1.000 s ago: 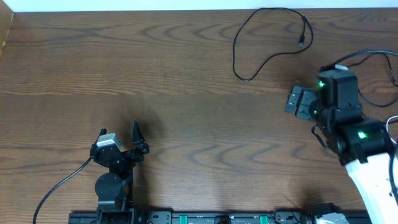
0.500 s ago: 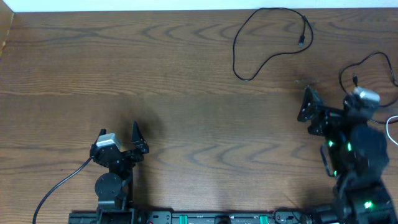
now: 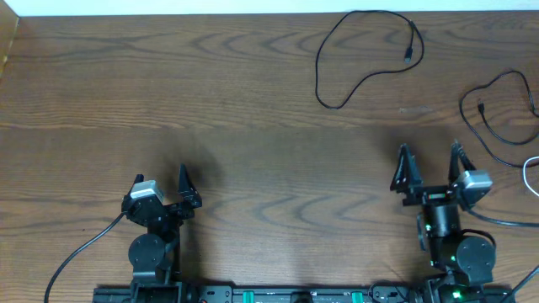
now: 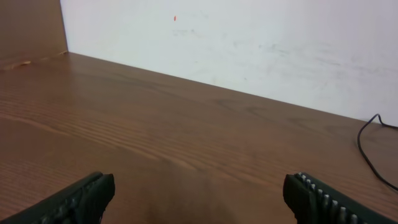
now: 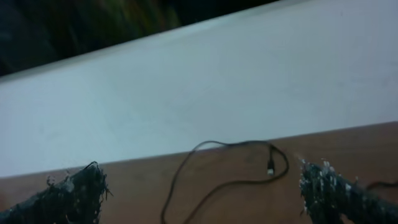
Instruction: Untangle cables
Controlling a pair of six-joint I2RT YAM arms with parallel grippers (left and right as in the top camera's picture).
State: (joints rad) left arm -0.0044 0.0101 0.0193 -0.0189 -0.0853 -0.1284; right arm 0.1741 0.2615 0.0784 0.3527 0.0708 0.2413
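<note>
**Both grippers empty, cables spread along the far and right sides**

The left gripper (image 3: 160, 179) sits at 7 o'clock on the table (image 3: 253, 126). Its jaws are spread as wide as they go with nothing between them, and its own camera shows bare wood ahead and a black cable at the right edge. The right gripper (image 3: 429, 158) sits at 5 o'clock, just as wide and just as empty, facing the far edge.

Farther out, a black loop (image 3: 317, 76) lies at 1 o'clock near the far edge. Its plug curls in at the right end, and it touches no other cord. A second black cable (image 3: 461, 103) lies at 3 o'clock and runs off the right edge. A bit of white cable (image 3: 525, 172) shows at 4 o'clock, right at the edge. It crosses the second black cable there. Whether the two cross again beyond the edge I cannot tell.

To my eye the job is nearly done, and the step in hand is a check on that right-side pair. As they do cross, I'd send the right gripper, being the nearer. It should take one cord close to its plug and pinch squarely on so thin a line. Then it can drag the cord low across the wood toward the open middle, away from the black loop. It should keep off the thicker lead (image 3: 497, 221) feeding its own arm, which lies just beside it at 4 o'clock.
</note>
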